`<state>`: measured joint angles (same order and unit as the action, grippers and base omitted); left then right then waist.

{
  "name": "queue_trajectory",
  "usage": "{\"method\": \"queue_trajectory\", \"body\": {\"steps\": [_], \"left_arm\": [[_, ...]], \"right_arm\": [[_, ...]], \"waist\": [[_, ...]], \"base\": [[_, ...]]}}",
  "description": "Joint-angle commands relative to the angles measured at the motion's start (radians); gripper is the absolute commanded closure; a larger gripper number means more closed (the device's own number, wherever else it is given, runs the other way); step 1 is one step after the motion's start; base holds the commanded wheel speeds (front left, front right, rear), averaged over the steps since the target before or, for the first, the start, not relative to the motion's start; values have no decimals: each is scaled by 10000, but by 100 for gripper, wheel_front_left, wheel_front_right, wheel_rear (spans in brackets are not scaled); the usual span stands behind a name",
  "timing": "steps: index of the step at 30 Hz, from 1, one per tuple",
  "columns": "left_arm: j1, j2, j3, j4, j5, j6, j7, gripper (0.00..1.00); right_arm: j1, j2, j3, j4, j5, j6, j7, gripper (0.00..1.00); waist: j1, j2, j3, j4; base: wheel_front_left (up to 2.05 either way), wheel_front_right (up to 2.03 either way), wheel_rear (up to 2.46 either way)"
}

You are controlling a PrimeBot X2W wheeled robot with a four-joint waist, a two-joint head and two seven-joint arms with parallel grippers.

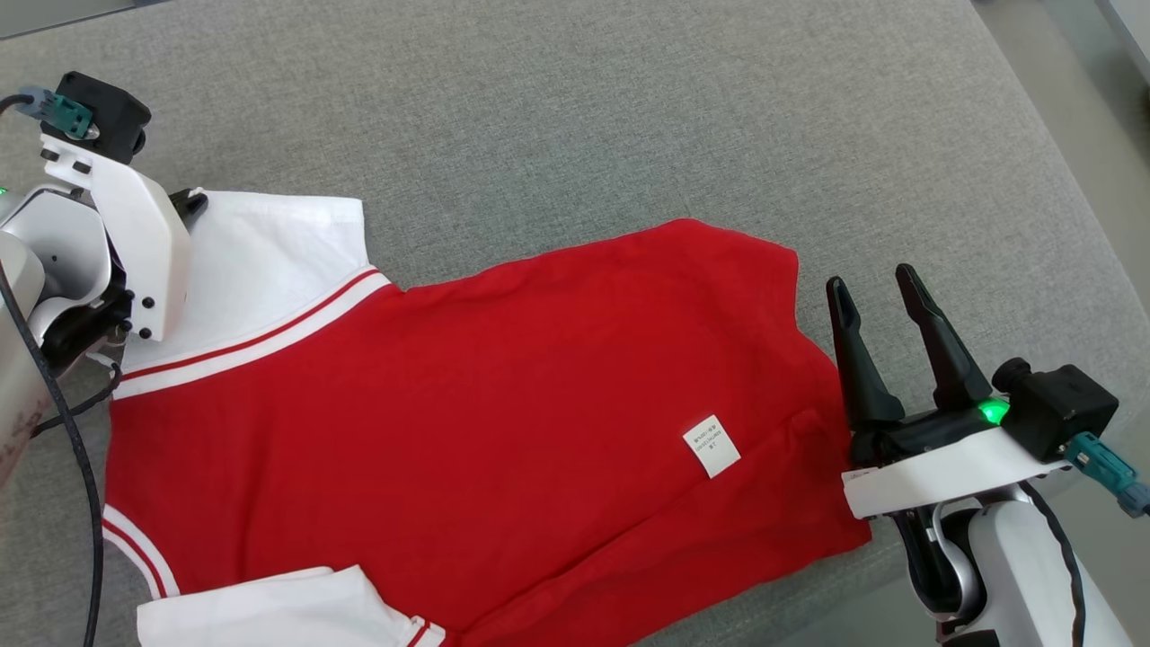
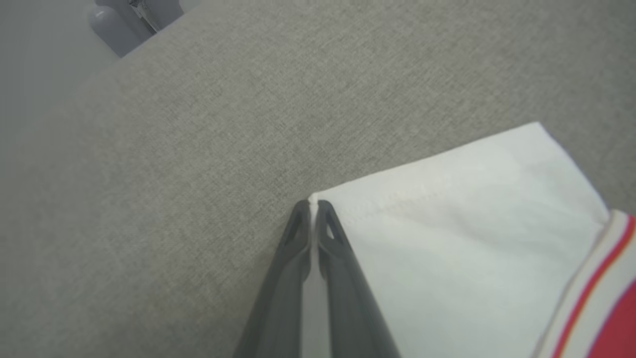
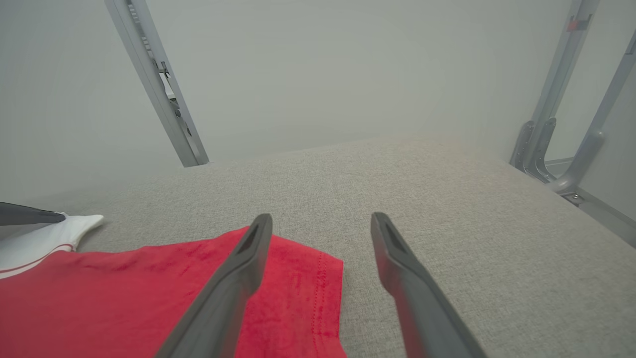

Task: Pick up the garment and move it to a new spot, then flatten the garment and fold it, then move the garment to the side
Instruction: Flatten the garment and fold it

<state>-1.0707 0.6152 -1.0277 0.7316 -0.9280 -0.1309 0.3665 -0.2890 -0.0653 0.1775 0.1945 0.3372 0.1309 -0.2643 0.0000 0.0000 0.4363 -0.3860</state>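
- Lying spread flat on a gray fabric surface, a red T-shirt with white sleeves shows its care label.
- Left gripper pinches the corner of one white sleeve, fingers closed on it.
- Right gripper hovers open at the shirt's hem edge.

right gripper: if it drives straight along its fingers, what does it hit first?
Likely nothing but the bare grey cushion ahead. The right gripper is open, one finger over the hem of the red shirt, but the line forward runs past it. Depth is hard to judge.
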Motion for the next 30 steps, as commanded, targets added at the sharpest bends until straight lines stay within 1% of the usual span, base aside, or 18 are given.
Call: {"method": "queue_trajectory", "body": {"steps": [1, 6, 9, 11, 14, 16, 17, 19, 21, 24, 26, 30], "left_arm": [[-112, 136, -143, 91, -72, 12, -211, 100], [-321, -44, -401, 119, -165, 11, -985, 100], [-322, -183, -575, 116, -213, 12, -1449, 100], [-315, -252, -720, 98, -274, 11, -1668, 100], [-319, -323, -941, 62, -357, 11, -1939, 100], [-347, -356, -1083, 63, -418, 11, -2094, 100], [-347, -356, -1083, 63, -418, 11, -2094, 100], [-386, -392, -1223, 64, -485, 11, -2237, 100], [-416, -435, -1352, 71, -570, 11, -2348, 100], [-492, -474, -1558, 69, -700, 11, -2473, 100], [-530, -521, -1677, 58, -758, 10, -2560, 100], [-617, -559, -1871, 48, -906, 10, -2708, 100]], "right_arm": [[-115, -29, -48, 10, 43, -4, -11, 0], [-115, -202, -176, 196, 20, -4, -11, 0], [-253, -366, -366, 574, 284, -4, -11, 0], [-380, -478, -441, 1125, 741, -4, -9, 0], [-813, -882, -162, 2239, 1495, -4, -12, 0], [-1168, -1205, -112, 2945, 1647, -4, -11, 0], [-1168, -1205, -112, 2945, 1647, -4, -11, 0], [-1465, -1430, 16, 3546, 1389, -4, -11, 0], [-1759, -1653, 146, 4056, 861, -4, -9, 0], [-2103, -1818, 407, 4766, 92, -4, -11, 0], [-2275, -1830, 594, 5188, -292, -4, -11, 0], [-2575, -1768, 997, 5712, -635, -4, -11, 0]], "waist": [[0, 0, -14, 37], [0, 0, -129, 266], [0, 0, -231, 511], [0, 0, -289, 689], [0, 0, -347, 926], [0, 0, -348, 1057], [0, 0, -348, 1057], [0, 0, -343, 1164], [0, 0, -333, 1255], [0, 0, -310, 1377], [0, 0, -302, 1445], [0, 0, -286, 1519]], "base": [[0, 0, 0], [0, 0, 0], [0, 0, 0], [0, 0, 0], [0, 0, 0], [0, 0, 0], [0, 0, 0], [0, 0, 0], [0, 0, 0], [0, 0, 0], [0, 0, 0], [0, 0, 0]]}}
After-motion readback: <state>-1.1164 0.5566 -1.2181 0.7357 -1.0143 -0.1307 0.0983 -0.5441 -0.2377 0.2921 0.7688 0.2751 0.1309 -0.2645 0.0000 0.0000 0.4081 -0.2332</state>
